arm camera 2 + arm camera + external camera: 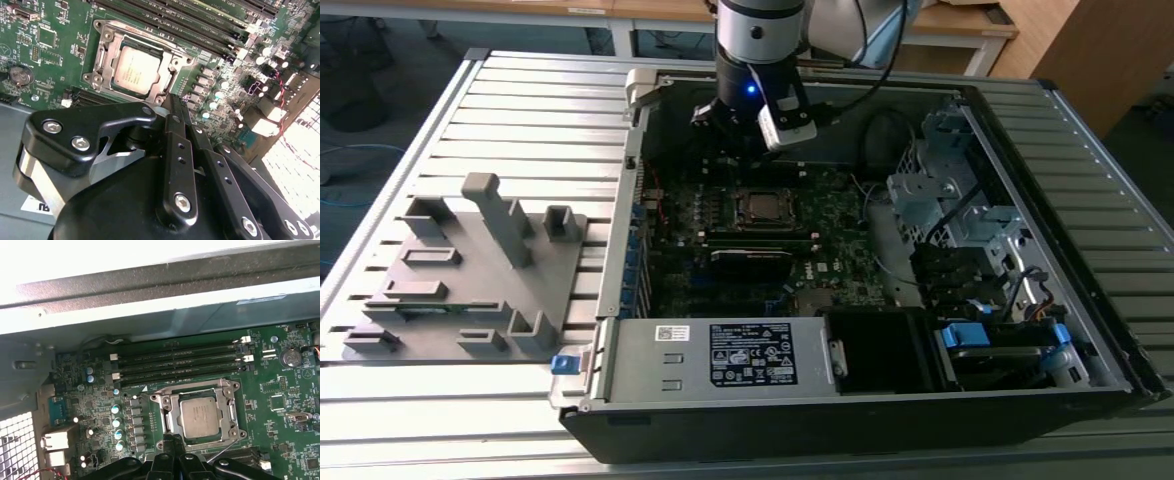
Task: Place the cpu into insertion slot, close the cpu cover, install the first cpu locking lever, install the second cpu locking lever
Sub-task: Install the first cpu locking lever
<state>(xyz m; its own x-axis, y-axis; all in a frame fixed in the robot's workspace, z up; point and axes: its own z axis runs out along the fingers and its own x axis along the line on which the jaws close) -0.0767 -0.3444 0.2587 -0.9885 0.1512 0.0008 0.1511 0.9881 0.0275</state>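
The cpu (201,418) (135,72), a square chip with a dull silver top, lies flat in the insertion slot (765,207) on the green motherboard. The cpu cover (228,409) (106,54), a silver frame, lies down around the chip. A thin lever rod (223,447) slants out from the socket's near corner. My gripper (174,441) (173,102) hangs above the board just beside the socket's edge, fingers shut together with nothing between them. In the exterior view the gripper (744,142) is over the board's far part, behind the socket.
The open computer case (1067,300) lies on a slatted metal table (520,110). Long black memory slots (175,362) run beside the socket. A drive cage (947,190) and cables fill the exterior view's right. A grey fixture (467,270) stands on the left.
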